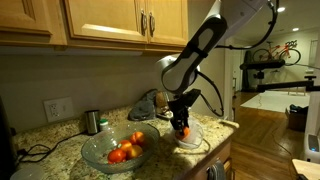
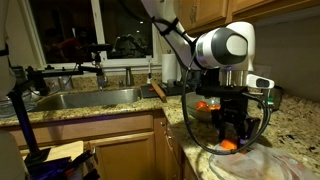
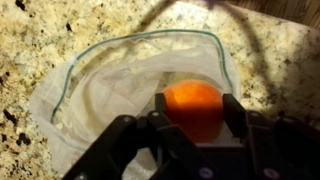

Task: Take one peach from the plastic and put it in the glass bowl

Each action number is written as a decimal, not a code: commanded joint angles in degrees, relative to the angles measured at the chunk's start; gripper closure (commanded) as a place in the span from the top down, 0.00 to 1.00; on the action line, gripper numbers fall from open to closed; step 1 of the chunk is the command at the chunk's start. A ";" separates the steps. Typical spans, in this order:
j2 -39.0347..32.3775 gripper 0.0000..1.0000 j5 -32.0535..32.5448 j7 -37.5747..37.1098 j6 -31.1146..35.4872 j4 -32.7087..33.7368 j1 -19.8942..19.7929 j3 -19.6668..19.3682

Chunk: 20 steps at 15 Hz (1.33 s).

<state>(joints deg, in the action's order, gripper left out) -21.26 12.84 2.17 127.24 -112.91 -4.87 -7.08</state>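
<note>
**A:** Kitchen counter, after dark. How far along are we?

**B:** About midway, by our reading. The peach sits framed in the mouth of the bag, bright orange against the whitish film. It has not yet reached the bowl.

**A:** Is it out of the bag, then?

**B:** We cannot say. In the wrist view it sits over the opening, and in both exterior views it shows right at the top of the crumpled film. We cannot tell whether it hangs clear or rests on the film.

**A:** And the gripper?

**B:** The gripper points straight down over the bag with its jaws roughly half closed. The dark fingers stand against either side of the peach, with no gap that we can see. We take that for a firm hold on the peach, and nothing else is between the jaws.

**A:** What is left to do?

**B:** In our judgement, the lift clear of the bag, the short carry and the release. The bowl stands just beside the bag on the granite counter. Several red-orange fruit already lie in it, so we expect the peach to land among them.

**A:** Anything else in the shot?

**B:** A small steel cup stands behind the bowl, near the wall, apart from the work.
</note>
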 commanded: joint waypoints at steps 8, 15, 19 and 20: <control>6.68 0.34 3.02 -0.11 2.57 -3.16 0.73 0.05; 9.26 0.34 4.45 -0.24 4.61 -4.04 1.88 0.57; 10.94 0.34 5.07 -0.32 5.76 -4.69 2.42 0.97; 11.38 0.34 5.26 -0.28 6.19 -4.91 2.56 1.05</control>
<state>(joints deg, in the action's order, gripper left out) -14.42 16.43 2.17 131.28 -113.89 -2.49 -6.40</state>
